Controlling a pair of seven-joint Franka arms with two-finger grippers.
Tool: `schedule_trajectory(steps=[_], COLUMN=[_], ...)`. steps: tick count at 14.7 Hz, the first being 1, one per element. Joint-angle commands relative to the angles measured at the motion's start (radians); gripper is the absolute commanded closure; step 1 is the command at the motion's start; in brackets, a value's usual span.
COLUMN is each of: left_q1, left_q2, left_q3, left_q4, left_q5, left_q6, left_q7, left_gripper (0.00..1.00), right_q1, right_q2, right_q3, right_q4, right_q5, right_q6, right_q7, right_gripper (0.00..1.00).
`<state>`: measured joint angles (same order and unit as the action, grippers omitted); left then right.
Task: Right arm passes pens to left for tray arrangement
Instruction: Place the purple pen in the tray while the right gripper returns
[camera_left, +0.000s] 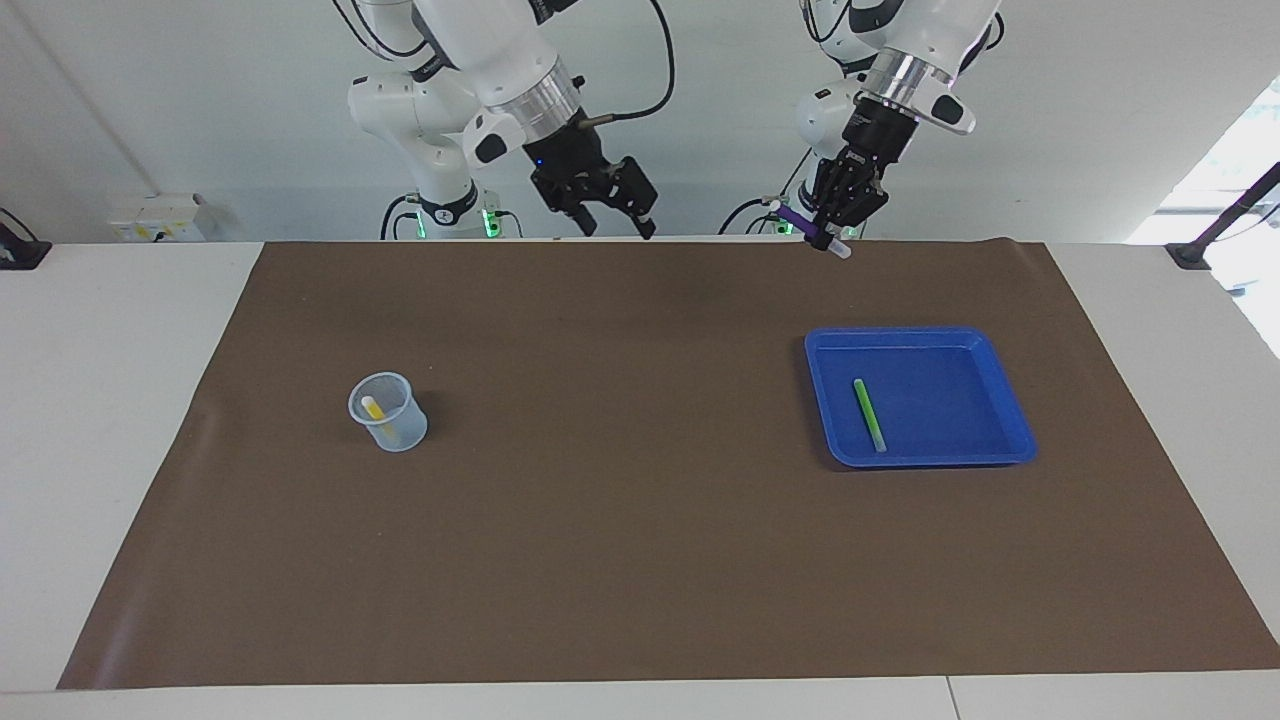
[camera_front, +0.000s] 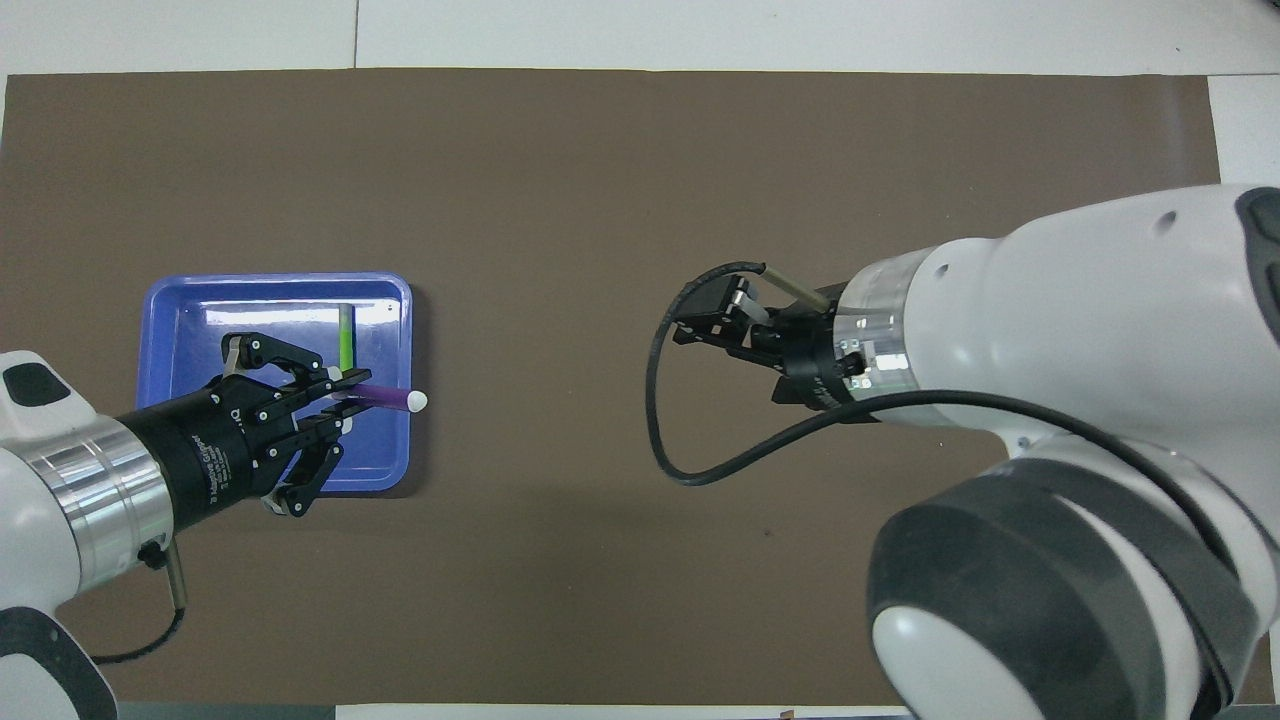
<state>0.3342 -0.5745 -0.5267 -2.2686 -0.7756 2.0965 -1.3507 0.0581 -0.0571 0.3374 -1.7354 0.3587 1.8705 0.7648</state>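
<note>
Brown matting (camera_left: 640, 560) covered the table. Raised over the blue tray (camera_left: 1000, 440) near the left arm's end, the left gripper (camera_left: 826, 232) pinched the purple pen (camera_left: 800, 219), presumably to lay it beside the green pen (camera_left: 869, 414). The right gripper (camera_left: 620, 217) moved spread and empty; the yellow pen (camera_left: 374, 409) stood in the cup (camera_left: 390, 425).

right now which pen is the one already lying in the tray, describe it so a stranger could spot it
Start at the brown mat and find the blue tray toward the left arm's end of the table. One slim green pen with a pale end lies flat inside it. The purple pen is up in the left gripper, and the yellow pen stands in the small clear cup.
</note>
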Motion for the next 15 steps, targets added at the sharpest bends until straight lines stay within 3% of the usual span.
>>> schedule_trajectory(steps=[1, 4, 8, 13, 15], left_q1=[0.086, 0.137, 0.178, 0.169, 0.166], left_q2=[0.096, 0.185, 0.336, 0.648, 0.711], left_q3=[0.014, 0.016, 0.016, 0.013, 0.013], left_q4=[0.032, 0.030, 0.056, 0.196, 0.189], left_q5=[-0.001, 0.041, 0.246, 0.692, 0.794], left_q6=[-0.087, -0.087, -0.069, -0.015, 0.049], left_q7=[0.287, 0.578, 0.893, 1.133, 1.159], left_gripper=[1.00, 1.00, 1.00, 1.00, 1.00], right_q1=[-0.001, -0.006, -0.038, -0.072, -0.075], right_q2=[0.005, 0.037, 0.082, 0.068, 0.066], right_q3=[-0.053, -0.098, -0.165, -0.247, -0.274], right_q4=[-0.009, -0.033, -0.055, -0.179, -0.220], right_q5=[-0.119, -0.233, -0.284, -0.285, -0.303], right_q6=[-0.053, -0.051, -0.031, 0.057, 0.096], right_q7=[-0.189, -0.342, -0.522, -0.780, -0.809], right_gripper=[0.00, 0.00, 0.00, 0.00, 0.00])
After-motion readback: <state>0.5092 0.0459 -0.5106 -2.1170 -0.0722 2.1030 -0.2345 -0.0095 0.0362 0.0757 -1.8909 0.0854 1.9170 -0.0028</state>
